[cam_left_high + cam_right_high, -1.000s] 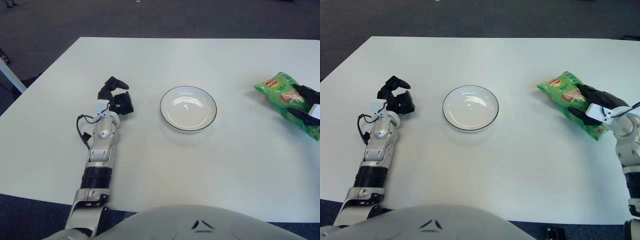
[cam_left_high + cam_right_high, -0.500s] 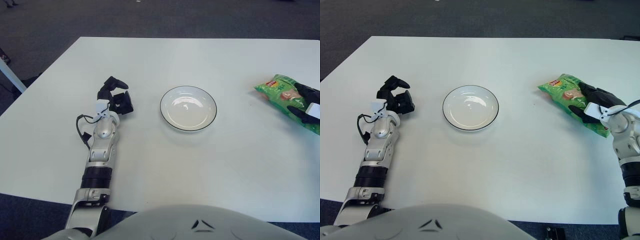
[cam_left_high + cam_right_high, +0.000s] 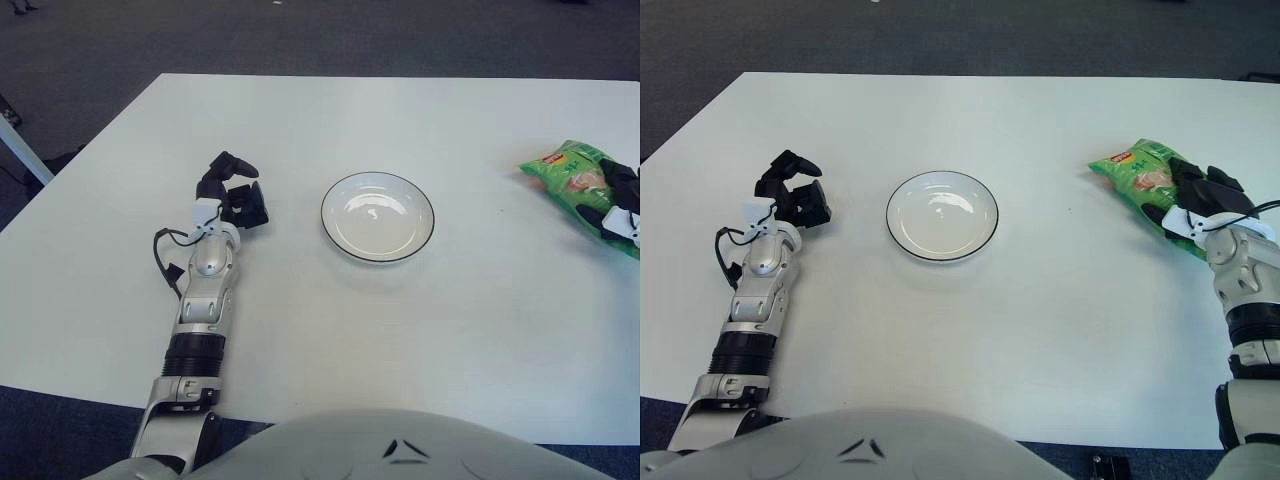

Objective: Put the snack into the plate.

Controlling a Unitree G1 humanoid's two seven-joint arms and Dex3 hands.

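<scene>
The snack is a green crisp bag (image 3: 1132, 172) at the right side of the white table, and my right hand (image 3: 1175, 195) is open around its right part, black fingers over the top and thumb on the near edge. The rest of the bag sticks out to the left of the hand. The white plate (image 3: 940, 228) with a thin dark rim stands empty at mid table, well left of the bag. My left hand (image 3: 792, 195) shows left of the plate, fingers loosely curled and holding nothing.
The white table (image 3: 970, 330) has its right edge just beyond my right hand and dark carpet past its far edge. My left forearm (image 3: 755, 300) stretches from the near left edge toward the plate.
My right hand has shifted a little right and toward the table's far side with the bag between its open fingers, and the bag has turned with it. The left hand and plate stay put.
</scene>
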